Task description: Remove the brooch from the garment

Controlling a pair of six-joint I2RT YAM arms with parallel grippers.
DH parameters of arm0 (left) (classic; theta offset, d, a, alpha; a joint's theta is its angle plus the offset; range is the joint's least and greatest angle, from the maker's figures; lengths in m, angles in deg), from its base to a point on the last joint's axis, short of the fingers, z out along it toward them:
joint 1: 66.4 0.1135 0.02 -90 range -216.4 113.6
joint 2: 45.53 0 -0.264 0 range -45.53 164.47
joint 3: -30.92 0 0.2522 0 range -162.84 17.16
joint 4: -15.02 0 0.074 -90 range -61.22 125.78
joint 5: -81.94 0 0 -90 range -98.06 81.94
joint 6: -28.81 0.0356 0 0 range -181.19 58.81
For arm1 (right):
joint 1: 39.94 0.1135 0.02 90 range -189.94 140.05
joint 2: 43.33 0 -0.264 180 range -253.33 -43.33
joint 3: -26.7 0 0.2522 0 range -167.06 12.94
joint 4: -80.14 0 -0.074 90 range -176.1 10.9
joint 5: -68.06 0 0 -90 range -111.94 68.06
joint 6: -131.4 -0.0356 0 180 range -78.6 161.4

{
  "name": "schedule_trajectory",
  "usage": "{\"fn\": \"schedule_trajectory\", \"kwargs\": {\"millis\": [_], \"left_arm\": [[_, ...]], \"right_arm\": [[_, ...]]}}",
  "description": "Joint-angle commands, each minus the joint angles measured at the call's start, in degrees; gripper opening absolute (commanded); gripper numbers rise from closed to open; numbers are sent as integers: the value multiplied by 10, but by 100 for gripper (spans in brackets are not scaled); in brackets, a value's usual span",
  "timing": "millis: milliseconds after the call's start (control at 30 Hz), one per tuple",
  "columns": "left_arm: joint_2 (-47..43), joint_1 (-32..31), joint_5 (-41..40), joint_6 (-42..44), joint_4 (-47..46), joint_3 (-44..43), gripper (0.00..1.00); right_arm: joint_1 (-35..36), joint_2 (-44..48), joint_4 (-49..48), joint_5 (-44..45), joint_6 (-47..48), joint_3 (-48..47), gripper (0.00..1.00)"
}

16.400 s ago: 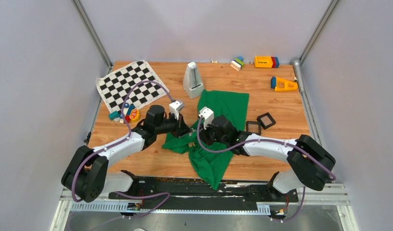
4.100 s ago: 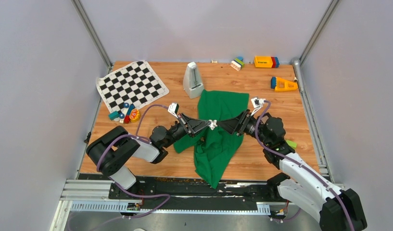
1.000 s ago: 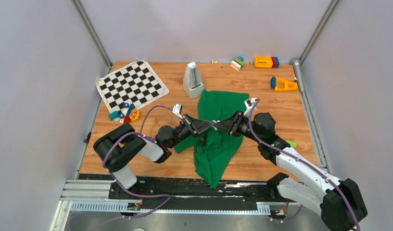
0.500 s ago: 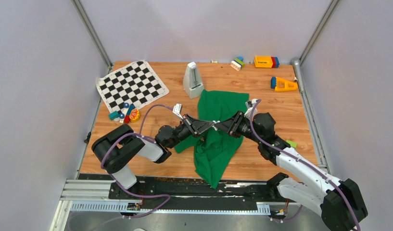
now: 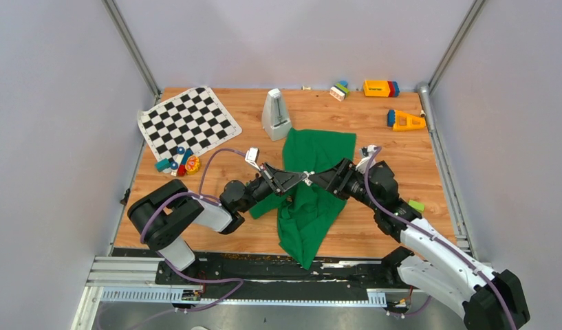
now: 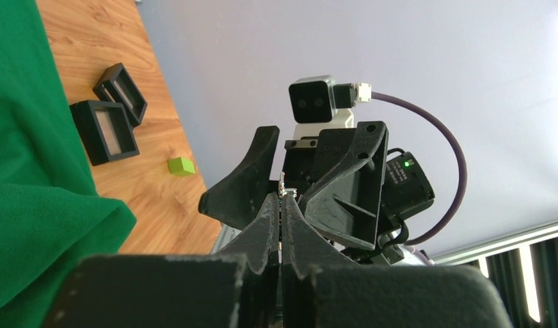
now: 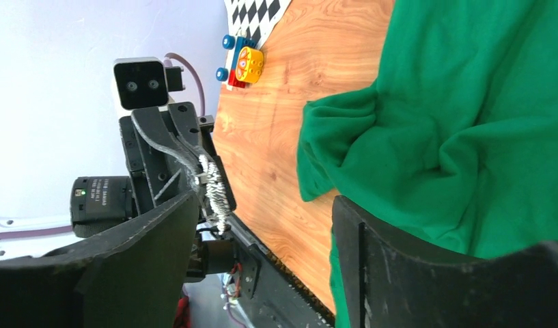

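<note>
The green garment (image 5: 312,206) lies crumpled on the wooden table between my two arms, and it also shows in the right wrist view (image 7: 467,123). The brooch (image 7: 214,188) looks like a small silvery, sparkly piece. It is held above the cloth, a white speck (image 5: 307,174) in the top view. My left gripper (image 5: 303,177) is shut on the brooch, its fingertips (image 6: 281,198) pressed together. My right gripper (image 5: 319,180) faces it tip to tip. Its jaws (image 7: 266,205) stand wide apart, with the brooch beside one fingertip and nothing gripped.
A chequered mat (image 5: 187,120) and small toy pieces (image 5: 178,163) lie at the left. A grey metronome (image 5: 276,114) stands behind the cloth. Coloured blocks (image 5: 380,88) and an orange piece (image 5: 405,121) sit far right. Two black frames (image 6: 105,130) and a green cube (image 6: 182,166) lie right of the cloth.
My right gripper's jaws have spread apart, and that arm has drawn back slightly to the right. The left gripper stays shut on the brooch and has moved higher.
</note>
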Motion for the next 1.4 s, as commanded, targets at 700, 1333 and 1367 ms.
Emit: {"fn": "schedule_trajectory", "kwargs": {"millis": [700, 1333, 1367], "left_arm": [[-10, -2, -12, 14, -45, 5, 0], [1, -7, -3, 13, -45, -8, 0], [1, -7, -4, 13, -45, -8, 0]], "right_arm": [[-24, 28, 12, -61, 74, -32, 78], [-25, -34, -43, -136, 76, -56, 51], [-25, -35, -41, -131, 76, -56, 50]]}}
